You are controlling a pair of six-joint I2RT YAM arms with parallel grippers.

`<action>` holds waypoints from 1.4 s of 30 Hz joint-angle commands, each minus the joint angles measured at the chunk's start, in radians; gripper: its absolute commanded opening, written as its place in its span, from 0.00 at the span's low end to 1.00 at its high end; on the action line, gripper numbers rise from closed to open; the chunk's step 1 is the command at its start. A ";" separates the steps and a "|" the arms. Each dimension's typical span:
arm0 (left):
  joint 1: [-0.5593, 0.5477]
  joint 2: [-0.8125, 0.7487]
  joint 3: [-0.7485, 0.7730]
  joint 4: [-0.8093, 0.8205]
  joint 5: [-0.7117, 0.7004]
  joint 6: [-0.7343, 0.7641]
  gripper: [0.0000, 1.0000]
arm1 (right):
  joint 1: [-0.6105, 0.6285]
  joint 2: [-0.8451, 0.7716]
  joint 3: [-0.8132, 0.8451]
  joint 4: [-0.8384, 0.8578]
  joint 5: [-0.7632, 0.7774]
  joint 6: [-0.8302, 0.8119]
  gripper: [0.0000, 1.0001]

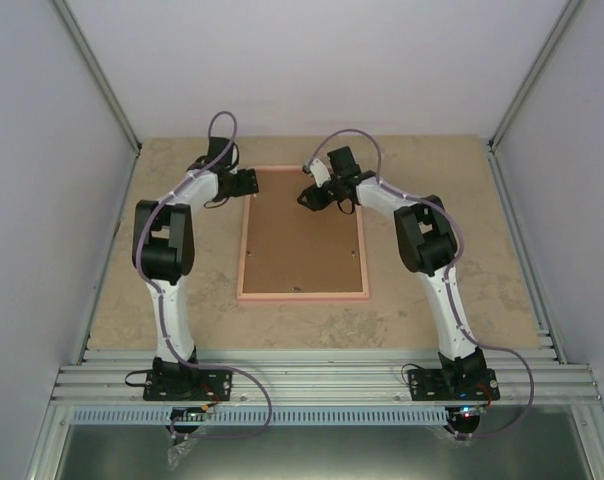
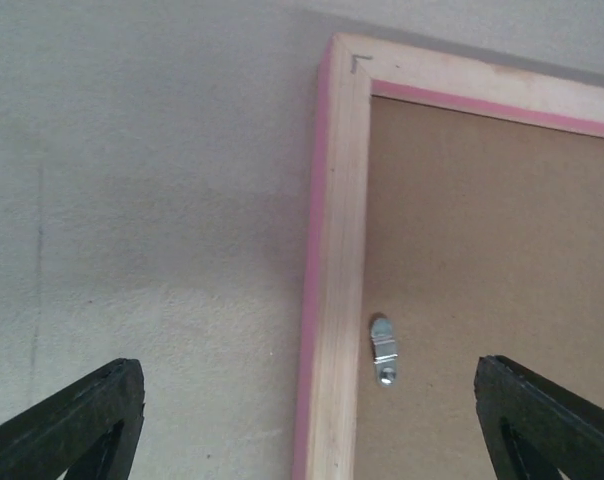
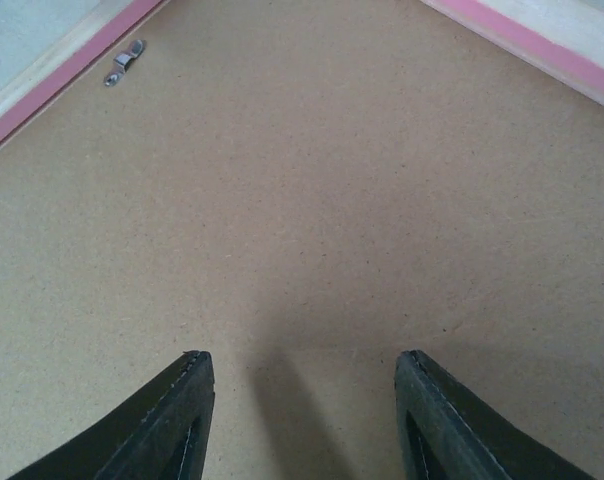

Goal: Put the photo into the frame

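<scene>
Backing board [image 1: 302,240] inside frame [image 1: 244,240]

A thin pink frame [image 1: 303,295] lies flat on the beige desk [image 1: 410,292], and a brown backing board [image 1: 302,245] fills its opening. The left arm [image 1: 164,240] reaches in so that the left jaws hang at the frame's far left corner. The right arm [image 1: 427,240] puts the right jaws over the board near the middle of its far edge.
</scene>
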 commanded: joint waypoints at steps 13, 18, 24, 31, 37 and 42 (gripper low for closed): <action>-0.063 0.118 0.106 -0.050 -0.128 -0.017 0.73 | -0.009 -0.021 -0.186 0.015 0.090 0.011 0.49; -0.063 0.147 0.123 -0.085 -0.158 -0.017 0.65 | -0.010 -0.032 -0.208 0.018 0.104 0.009 0.49; -0.063 0.157 0.120 -0.107 -0.180 -0.015 0.56 | -0.010 -0.038 -0.217 0.026 0.114 0.015 0.49; -0.063 0.166 0.124 -0.135 -0.180 -0.027 0.44 | -0.012 -0.038 -0.218 0.024 0.125 0.021 0.49; -0.063 0.166 0.124 -0.175 -0.164 -0.030 0.33 | -0.013 -0.046 -0.226 0.026 0.139 0.024 0.49; -0.063 0.149 0.101 -0.184 -0.181 -0.022 0.15 | -0.013 -0.047 -0.227 0.027 0.147 0.027 0.49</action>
